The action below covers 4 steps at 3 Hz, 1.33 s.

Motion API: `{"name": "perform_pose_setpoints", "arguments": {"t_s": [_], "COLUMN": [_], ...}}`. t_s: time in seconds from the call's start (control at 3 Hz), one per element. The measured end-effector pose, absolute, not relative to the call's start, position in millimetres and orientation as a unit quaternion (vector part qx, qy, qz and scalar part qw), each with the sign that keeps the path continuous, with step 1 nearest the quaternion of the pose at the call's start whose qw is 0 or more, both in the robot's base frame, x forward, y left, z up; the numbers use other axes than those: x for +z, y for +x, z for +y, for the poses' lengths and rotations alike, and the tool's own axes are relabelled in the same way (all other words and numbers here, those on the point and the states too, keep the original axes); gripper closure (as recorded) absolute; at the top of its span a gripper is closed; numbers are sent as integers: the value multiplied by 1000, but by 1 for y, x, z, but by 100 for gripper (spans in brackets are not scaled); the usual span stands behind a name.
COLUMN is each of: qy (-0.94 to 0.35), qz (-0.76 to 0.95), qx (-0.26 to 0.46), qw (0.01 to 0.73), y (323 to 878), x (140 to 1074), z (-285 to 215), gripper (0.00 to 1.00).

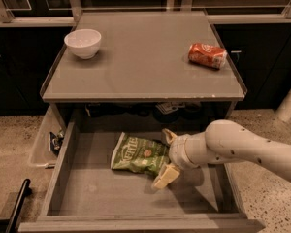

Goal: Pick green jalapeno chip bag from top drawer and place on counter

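Green jalapeno chip bag (138,154) lies in top drawer (102,193); gripper (163,158) fingers (166,176) apart beside it.

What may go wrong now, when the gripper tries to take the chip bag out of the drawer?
The gripper stands at only the right end of the green jalapeno chip bag, so the foil may slip out. Lifting from the top drawer, the arm may strike the counter edge above.
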<state>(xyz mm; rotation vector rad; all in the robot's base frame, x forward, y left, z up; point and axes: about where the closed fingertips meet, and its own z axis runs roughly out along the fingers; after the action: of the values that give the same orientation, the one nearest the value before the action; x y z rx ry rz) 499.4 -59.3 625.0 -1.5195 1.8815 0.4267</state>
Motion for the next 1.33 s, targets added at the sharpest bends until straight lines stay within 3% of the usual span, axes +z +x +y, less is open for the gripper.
{"name": "perform_pose_setpoints", "arguments": {"t_s": [1.33], "qy": [-563], "qz": [715], "qx": [191], "qw": [369], "y": [519], "x": [607], "z": [-34], "gripper": [0]}}
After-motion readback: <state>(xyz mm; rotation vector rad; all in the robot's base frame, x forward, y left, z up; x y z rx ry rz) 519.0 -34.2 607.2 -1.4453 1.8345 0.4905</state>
